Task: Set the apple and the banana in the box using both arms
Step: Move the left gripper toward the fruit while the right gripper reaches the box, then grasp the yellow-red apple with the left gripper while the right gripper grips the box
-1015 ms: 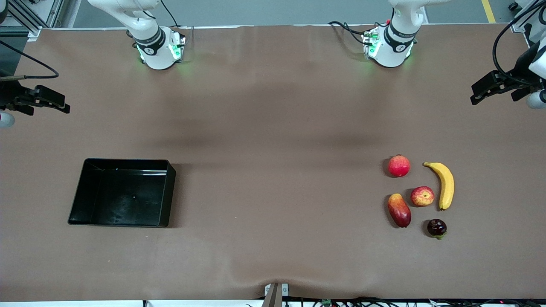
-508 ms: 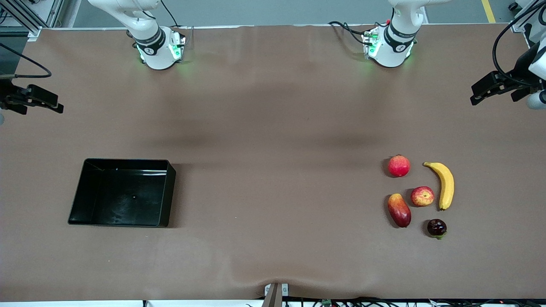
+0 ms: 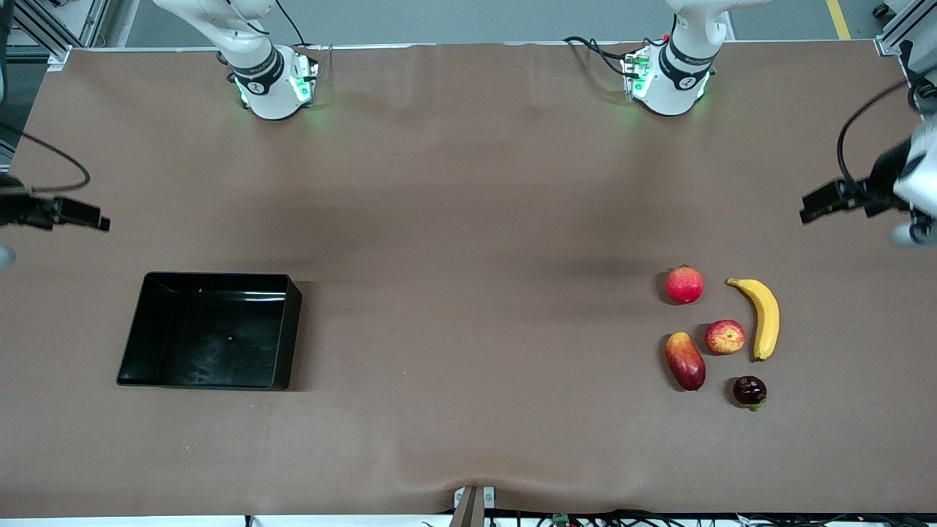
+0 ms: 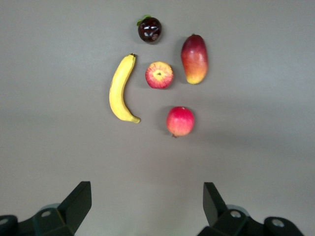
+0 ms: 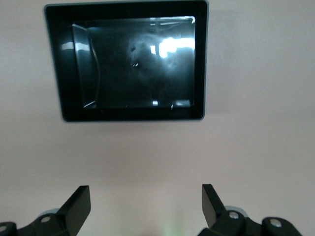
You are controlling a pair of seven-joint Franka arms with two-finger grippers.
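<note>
The apple (image 3: 725, 337), red with yellow streaks, lies on the brown table beside the yellow banana (image 3: 761, 316) at the left arm's end. Both also show in the left wrist view, the apple (image 4: 159, 74) next to the banana (image 4: 120, 89). The black box (image 3: 212, 337) sits empty at the right arm's end and also shows in the right wrist view (image 5: 128, 10). My left gripper (image 3: 805, 211) hangs open and empty over bare table near the fruit; it also shows in the left wrist view (image 4: 147, 196). My right gripper (image 3: 101, 221) hangs open and empty over bare table near the box; it also shows in the right wrist view (image 5: 146, 201).
A uniformly red round fruit (image 3: 684, 285), a red-yellow mango (image 3: 685, 361) and a small dark fruit (image 3: 749, 391) lie close around the apple. The two arm bases (image 3: 274, 84) stand at the table's top edge. A small mount (image 3: 472, 501) sits at the front edge.
Both grippers have moved over the table, the left one closer to the fruit group and the right one closer to the box. The fruit and the box have not moved.
</note>
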